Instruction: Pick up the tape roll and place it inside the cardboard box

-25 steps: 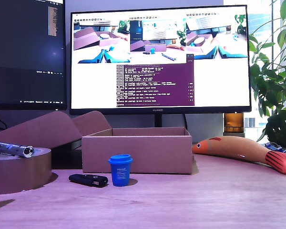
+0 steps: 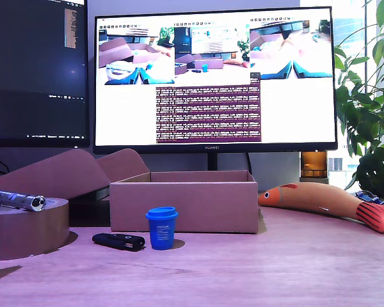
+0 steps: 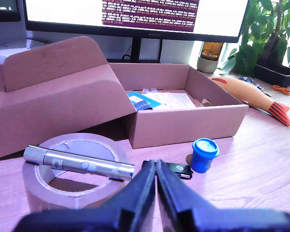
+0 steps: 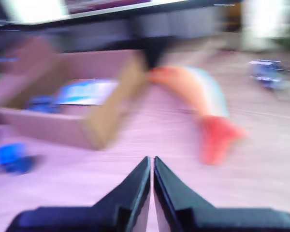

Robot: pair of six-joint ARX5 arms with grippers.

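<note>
The tape roll (image 2: 22, 230) stands on the desk at the exterior view's left, a wide brown drum with a silver flashlight (image 2: 16, 200) lying across its top. The cardboard box (image 2: 198, 208) sits mid-desk, open at the top. No gripper shows in the exterior view. In the first wrist view my first gripper (image 3: 156, 164) is shut and empty, just beside the tape roll (image 3: 48, 195) and short of the box (image 3: 183, 126). My second gripper (image 4: 151, 160) is shut on nothing in a motion-blurred picture, over bare desk between the box (image 4: 53, 128) and a toy fish (image 4: 193, 96).
A small blue cup (image 2: 161, 227) and a black fob (image 2: 118, 241) lie in front of the box. The orange toy fish (image 2: 326, 201) lies at the exterior view's right. Curved cardboard sheets (image 2: 64, 169), monitors and a plant (image 2: 371, 115) stand behind. Papers lie inside the box.
Nothing on the desk has moved in the exterior view. Only the monitor's text and its camera pictures have changed.
</note>
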